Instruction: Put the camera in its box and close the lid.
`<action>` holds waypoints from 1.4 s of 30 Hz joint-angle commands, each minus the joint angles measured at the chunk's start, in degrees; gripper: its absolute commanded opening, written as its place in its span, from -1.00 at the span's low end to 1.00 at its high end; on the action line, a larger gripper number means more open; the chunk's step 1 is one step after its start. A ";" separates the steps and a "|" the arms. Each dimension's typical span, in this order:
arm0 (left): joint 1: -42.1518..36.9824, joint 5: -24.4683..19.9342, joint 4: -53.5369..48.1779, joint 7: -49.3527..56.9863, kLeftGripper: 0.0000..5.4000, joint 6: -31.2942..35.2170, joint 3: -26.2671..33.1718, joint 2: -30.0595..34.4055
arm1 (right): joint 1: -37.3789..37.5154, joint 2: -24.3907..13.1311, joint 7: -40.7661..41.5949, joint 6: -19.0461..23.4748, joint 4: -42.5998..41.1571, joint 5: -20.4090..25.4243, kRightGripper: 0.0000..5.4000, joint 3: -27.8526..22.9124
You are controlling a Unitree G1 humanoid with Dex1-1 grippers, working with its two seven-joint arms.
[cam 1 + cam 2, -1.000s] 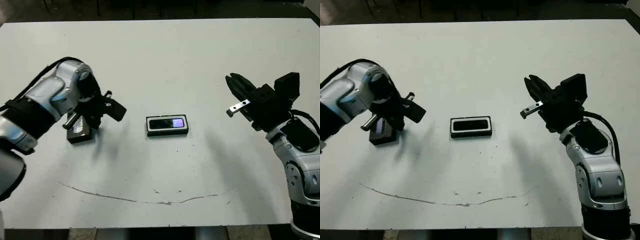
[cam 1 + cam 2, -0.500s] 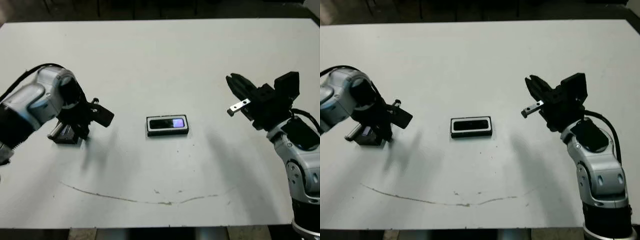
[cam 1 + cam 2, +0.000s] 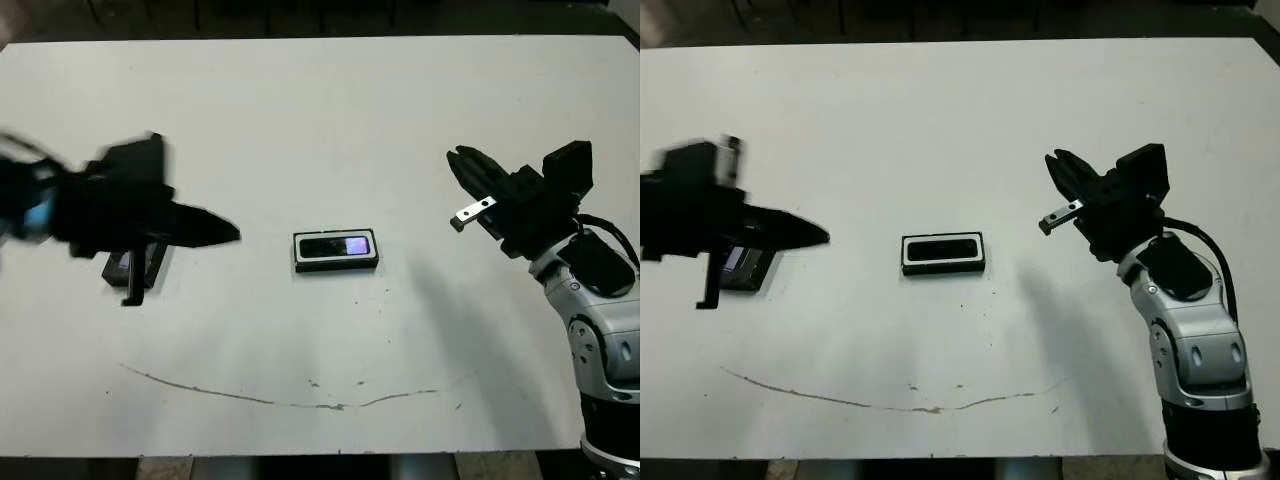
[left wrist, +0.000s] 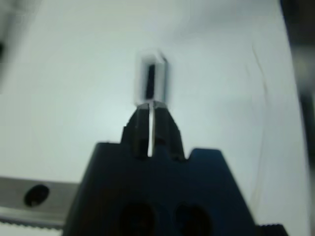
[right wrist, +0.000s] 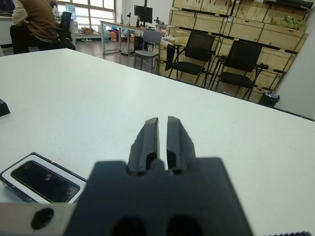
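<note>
Count on white table (image 3: 400,120): 1 box (image 3: 336,252), black rim w/ white lining, at centre. 1 camera (image 3: 337,245), black bar w/ bluish-purple window, lying inside that box. 1 lid (image 3: 122,266), flat black piece w/ shiny face, partly hidden under left arm. 2 grippers: left gripper (image 3: 222,232), blurred; right gripper (image 3: 462,166). Beyond table, right wrist view: 1 person (image 5: 35,19) seated, at least 3 black chairs (image 5: 197,54), count approx.

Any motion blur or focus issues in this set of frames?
Left and right eye views: left gripper is motion-smeared; the box, camera and right gripper stay sharp. Left wrist view: soft all over. Right wrist view: background sharp, gripper body blurred up close.
</note>
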 commanded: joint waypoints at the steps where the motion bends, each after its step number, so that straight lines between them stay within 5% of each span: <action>1: 13.25 5.71 -12.34 22.74 -1.00 3.28 5.07 -16.08 | 0.63 0.16 1.08 -2.08 2.75 0.05 -1.00 0.13; 8: 22.17 7.47 -12.76 38.09 -0.88 4.71 3.82 -26.45 | 0.28 -0.11 2.50 -4.35 4.91 -0.04 -1.00 0.46; 12: 23.31 4.83 -12.80 39.64 -0.65 8.87 4.19 -25.29 | 0.62 -0.03 2.25 -3.54 4.57 0.42 -1.00 0.28; 20: 22.85 7.66 -5.16 38.44 -0.12 5.37 1.39 -17.30 | 1.28 0.05 3.76 -6.73 6.76 0.26 -1.00 0.58; 25: 22.04 3.84 -2.15 36.82 0.21 5.42 2.31 -16.92 | 2.29 -0.02 3.01 -3.51 4.90 0.71 -1.00 0.93; 36: 18.94 -2.36 1.42 40.35 0.95 11.12 4.93 -17.50 | 2.40 0.05 5.77 -5.79 7.82 1.84 -1.00 1.00; 42: 17.55 -4.18 2.53 43.14 0.99 13.88 5.49 -17.91 | 2.28 0.24 6.77 -5.67 8.81 2.77 -1.00 0.52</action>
